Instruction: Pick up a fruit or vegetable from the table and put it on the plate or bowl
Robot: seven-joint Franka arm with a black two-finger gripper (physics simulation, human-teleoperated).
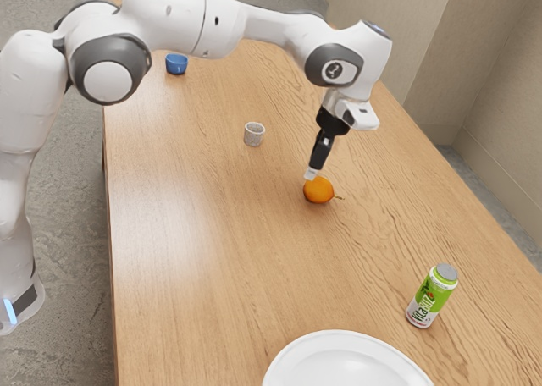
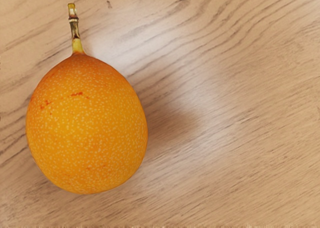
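Beside the gripper (image 1: 312, 175), the fruit (image 1: 318, 191) lies, stem pointing away.

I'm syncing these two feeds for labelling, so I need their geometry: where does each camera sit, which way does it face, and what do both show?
Exterior view: beside and above the table, looking down across it; the white arm reaches in from the view's left, gripper just above the orange fruit; the plate lies at the near edge.
Wrist view: on the hand, facing down at the table; the orange fruit with its stem lies close beneath.
Shared: the orange fruit and the table.
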